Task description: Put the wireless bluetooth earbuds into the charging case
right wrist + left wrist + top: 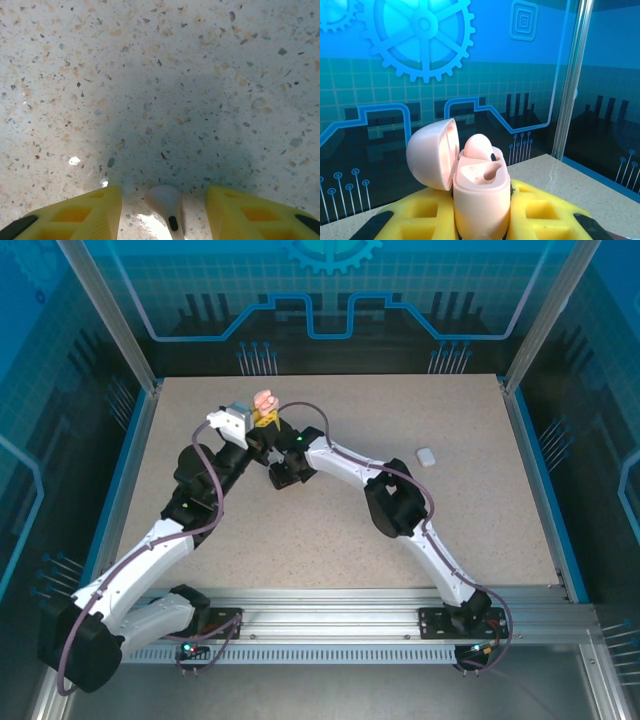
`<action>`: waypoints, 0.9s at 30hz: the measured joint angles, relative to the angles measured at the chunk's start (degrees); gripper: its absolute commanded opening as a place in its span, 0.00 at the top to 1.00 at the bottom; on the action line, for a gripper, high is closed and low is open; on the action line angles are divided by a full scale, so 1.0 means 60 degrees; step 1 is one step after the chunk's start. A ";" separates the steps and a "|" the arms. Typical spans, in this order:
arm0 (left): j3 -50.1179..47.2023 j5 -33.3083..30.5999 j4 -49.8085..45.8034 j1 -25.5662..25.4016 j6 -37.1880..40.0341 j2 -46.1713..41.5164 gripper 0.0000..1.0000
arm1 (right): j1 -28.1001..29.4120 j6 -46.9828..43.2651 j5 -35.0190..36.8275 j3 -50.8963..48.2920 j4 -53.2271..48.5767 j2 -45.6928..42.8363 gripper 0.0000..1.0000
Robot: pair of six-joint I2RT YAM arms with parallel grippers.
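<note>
Pale pink plastic sits between the yellow fingers (420, 217) of the left gripper (482, 215), which is clamped on the charging case (481, 200). The case's lower body is covered by those fingers and cut off at the bottom edge of the left wrist view. It stands upright with its lid (431, 152) swung open to the gripper's left. A pink earbud (479, 147) sits in the well farther from the wrist, and the nearer well (487, 172) is bare.

The right gripper (164, 192) is released, its fingers (85, 212) spread with a gap on each side of a white earbud (166, 202). The bud lies on the speckled table (160, 75) midway between them. Its long axis runs along the gripper's reach: rounded head away from the wrist, stem with a dark mark towards it. The stem's end is cut off by the frame.

From above, the right gripper (283, 475) is largely covered by its own wrist. It is beside the left gripper (262, 420), nearer the table's front edge. The case (263, 400) is at the left gripper's far tip, near the table's back edge. Ahead of the right fingers the table is open. A small white object (426, 456), too small to identify, lies well off to the right gripper's right.
</note>
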 measured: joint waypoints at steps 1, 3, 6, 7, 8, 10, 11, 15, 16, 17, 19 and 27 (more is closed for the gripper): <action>0.0000 0.0000 0.0000 0.0015 0.0000 0.0015 1.00 | 0.0029 -0.0069 0.0095 0.0062 -0.0069 0.0026 0.54; 0.0000 0.0000 0.0000 0.0029 0.0000 0.0025 1.00 | 0.0087 -0.0204 0.0328 0.0171 -0.0171 0.0098 0.55; 0.0000 0.0000 0.0000 0.0029 0.0000 0.0033 1.00 | 0.0164 -0.0357 0.0597 0.0295 -0.0284 0.0168 0.56; 0.0000 0.0000 0.0004 0.0029 0.0000 0.0036 1.00 | 0.0189 -0.0393 0.0667 0.0299 -0.0302 0.0178 0.58; 0.0000 0.0000 0.0004 0.0029 0.0000 0.0040 1.00 | 0.0208 -0.0426 0.0725 0.0310 -0.0310 0.0182 0.59; 0.0000 0.0000 0.0004 0.0029 0.0000 0.0040 1.00 | 0.0229 -0.0463 0.0812 0.0313 -0.0317 0.0182 0.60; 0.0000 0.0000 0.0004 0.0029 0.0000 0.0040 1.00 | 0.0237 -0.0474 0.0831 0.0313 -0.0313 0.0182 0.63; 0.0000 0.0004 0.0004 0.0029 -0.0004 0.0040 1.00 | 0.0273 -0.0499 0.0834 0.0331 -0.0310 0.0189 0.67; 0.0000 0.0004 0.0004 0.0029 -0.0004 0.0040 1.00 | 0.0277 -0.0521 0.0823 0.0372 -0.0317 0.0208 0.68; 0.0000 0.0004 0.0004 0.0029 -0.0004 0.0040 1.00 | 0.0291 -0.0532 0.0831 0.0412 -0.0331 0.0240 0.70; 0.0000 0.0004 0.0004 0.0029 -0.0004 0.0047 1.00 | 0.0310 -0.0579 0.0820 0.0474 -0.0357 0.0273 0.77; 0.0000 0.0007 -0.0004 0.0073 0.0000 0.0055 1.00 | 0.0339 -0.0576 0.0805 0.0470 -0.0346 0.0262 0.85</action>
